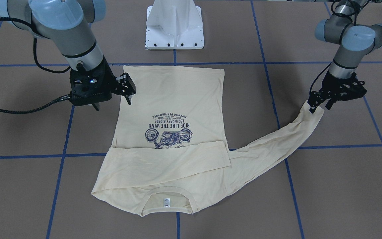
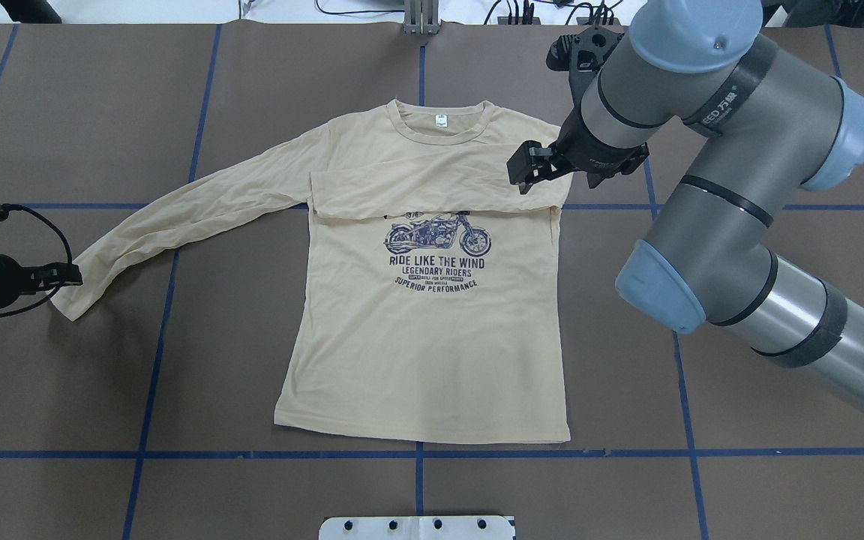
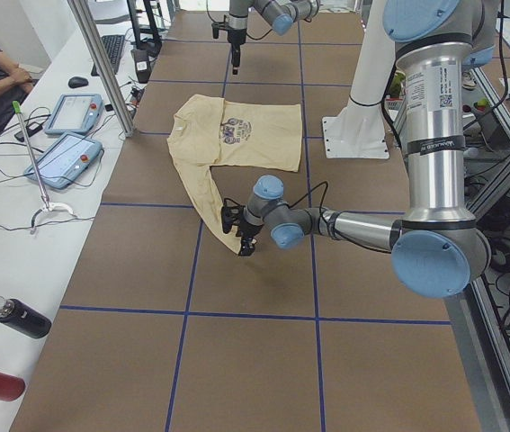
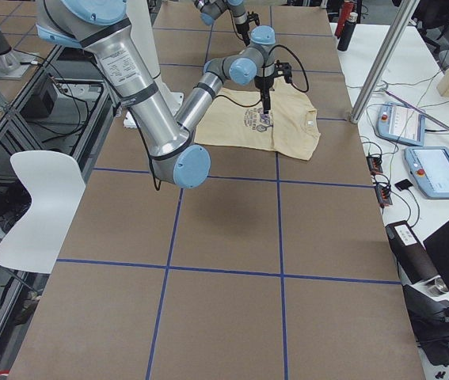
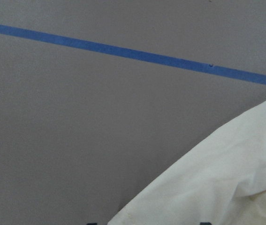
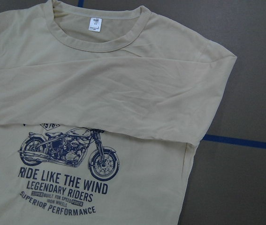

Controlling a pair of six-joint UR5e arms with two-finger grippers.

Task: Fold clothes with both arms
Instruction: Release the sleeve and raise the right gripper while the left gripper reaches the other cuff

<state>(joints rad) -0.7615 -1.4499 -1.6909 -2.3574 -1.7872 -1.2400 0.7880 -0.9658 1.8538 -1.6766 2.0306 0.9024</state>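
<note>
So here's what we've got: the cream-yellow T-shirt (image 2: 424,337) is lying flat, print side up, around the middle of the brown surface (image 2: 102,375). Its collar is at the far end and its hem at the near end, toward the white pedestal base (image 2: 417,527). The right sleeve (image 2: 417,184) is folded straight across the chest and covers the top edge of the navy motorcycle print (image 2: 438,255). The little white neck label (image 2: 441,118) shows inside the collar. The left sleeve (image 2: 192,210) runs out to the left and a bit nearer, crossing a blue tape line (image 2: 102,205). The left hand (image 1: 319,105) sits low, right at that sleeve's cuff (image 2: 72,300). In its wrist view we see the fingertips spread apart with the cloth lying between them, so it's released and not pinching anything. The right hand (image 1: 112,103) hovers over the shirt's right edge, near the folded shoulder, fingers wide apart and gripping nothing.
</note>
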